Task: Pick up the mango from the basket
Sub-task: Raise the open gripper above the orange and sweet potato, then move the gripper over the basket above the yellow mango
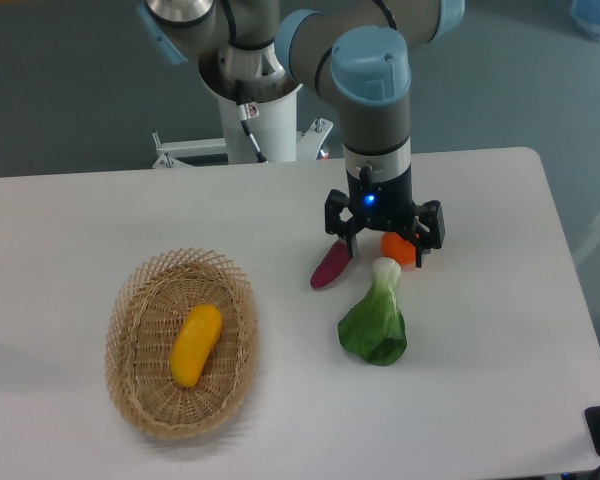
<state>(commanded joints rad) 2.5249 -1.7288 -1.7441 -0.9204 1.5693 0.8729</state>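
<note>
White table [500,300]; yellow-orange mango [196,345] in basket [140,400]

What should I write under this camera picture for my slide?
Mango lies in the basket; the gripper hovers apart.

Even, soft overhead light is falling on the table [500,330], casting only faint shadows. A blue LED is glowing on the gripper [384,252]. Focus is staying mildly soft throughout.

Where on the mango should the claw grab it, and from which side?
Probably across the middle of the mango, coming straight down from above. It lies flat in the basket, whose raised rim blocks sideways approaches. The fingers of the gripper should close across its narrow width, not its length.
</note>
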